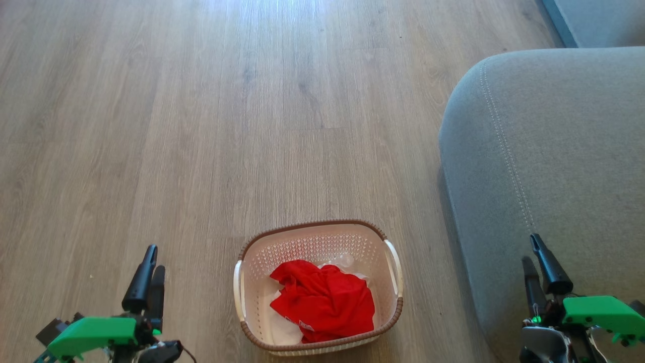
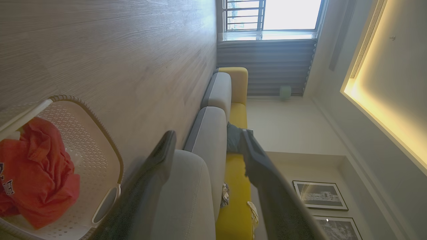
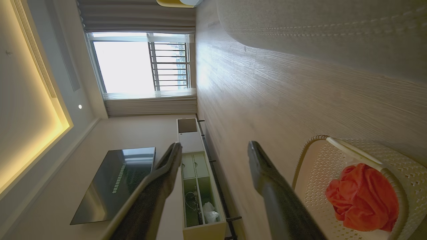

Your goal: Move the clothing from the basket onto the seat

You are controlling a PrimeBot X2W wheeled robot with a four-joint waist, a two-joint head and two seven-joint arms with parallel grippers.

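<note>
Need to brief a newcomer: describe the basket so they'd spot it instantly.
Find the grey sofa seat on the right. On the wood floor just left of it stands the basket. It alone is cream plastic, with perforated walls, a brown rim, and red clothing inside.

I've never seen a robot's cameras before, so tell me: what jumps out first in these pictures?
The bright red clothing bunched in the cream basket on the wooden floor, bottom centre of the head view, grabs the eye first. To its right looms the big grey seat. The left gripper and right gripper, both open, stand at the lower corners.
</note>
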